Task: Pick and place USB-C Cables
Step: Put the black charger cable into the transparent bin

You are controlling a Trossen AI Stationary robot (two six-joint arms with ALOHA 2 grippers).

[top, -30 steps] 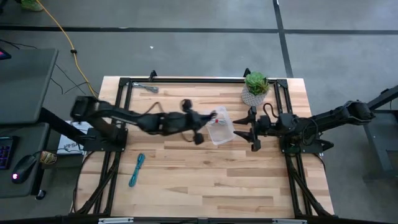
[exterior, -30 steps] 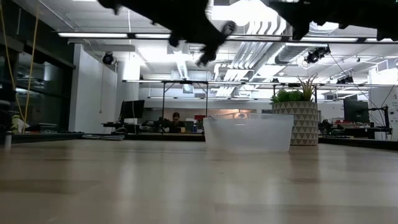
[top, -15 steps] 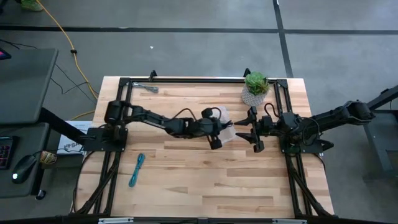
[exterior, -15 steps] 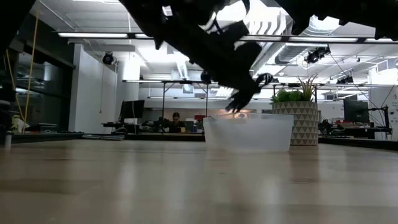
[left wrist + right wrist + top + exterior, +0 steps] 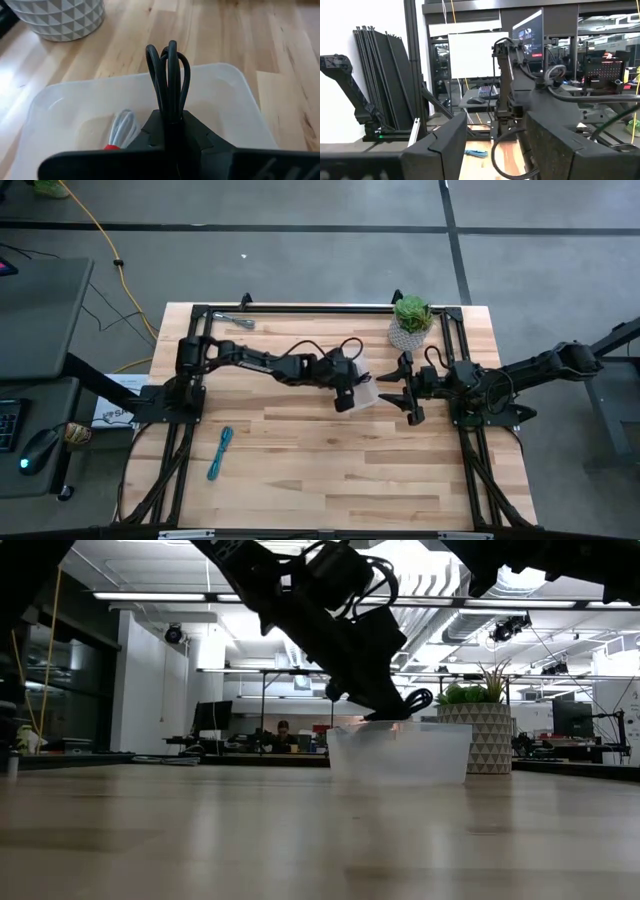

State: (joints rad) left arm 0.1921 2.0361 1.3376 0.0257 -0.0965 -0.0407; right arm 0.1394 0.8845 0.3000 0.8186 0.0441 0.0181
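1. The left gripper (image 5: 170, 117) pinches the black cable (image 5: 169, 80), whose loops stand upright out of the fingers, directly over the clear tub (image 5: 235, 100).
2. A red-and-white cable (image 5: 122, 131) already lies inside.
3. The right gripper (image 5: 405, 392) waits just beside the tub with its fingers spread; the teal cable (image 5: 220, 452) lies nearer the left arm.

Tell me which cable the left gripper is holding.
The black cable, looped up between the left gripper fingers above the tub; the teal cable lies on the table.
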